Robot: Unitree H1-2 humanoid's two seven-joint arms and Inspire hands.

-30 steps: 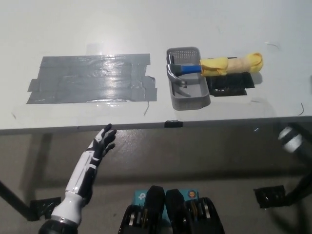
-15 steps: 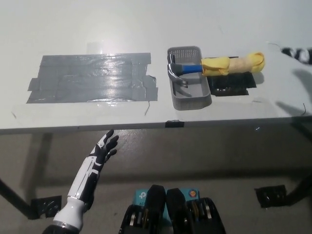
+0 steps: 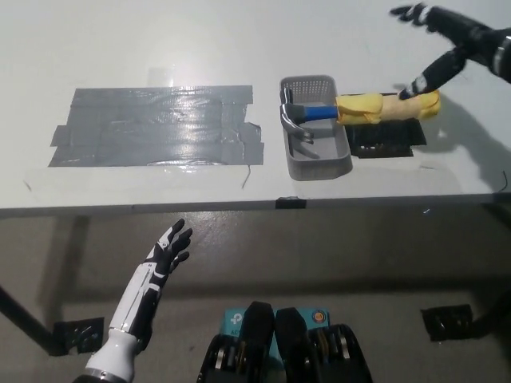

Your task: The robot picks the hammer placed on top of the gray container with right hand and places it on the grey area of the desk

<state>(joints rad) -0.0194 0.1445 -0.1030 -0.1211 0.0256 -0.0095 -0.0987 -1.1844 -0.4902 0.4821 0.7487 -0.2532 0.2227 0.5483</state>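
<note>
We see the grey tape patch [image 3: 156,128] at left centre of the desk [image 3: 239,48], the gray container [image 3: 316,152] right of it, the hammer [image 3: 359,108] across its top. Right hand [image 3: 439,40], upper right, cut off, fingers spread; left hand [image 3: 170,247] low, splayed

Bright, even overhead light fills the scene. The white desk [image 3: 160,48] looks washed out, and soft glare shines across the grey tape patch [image 3: 152,128]. The floor under the desk is dim and shadowed. The black right hand [image 3: 435,40] appears slightly blurred and casts a soft shadow. The picture is a little grainy.
</note>
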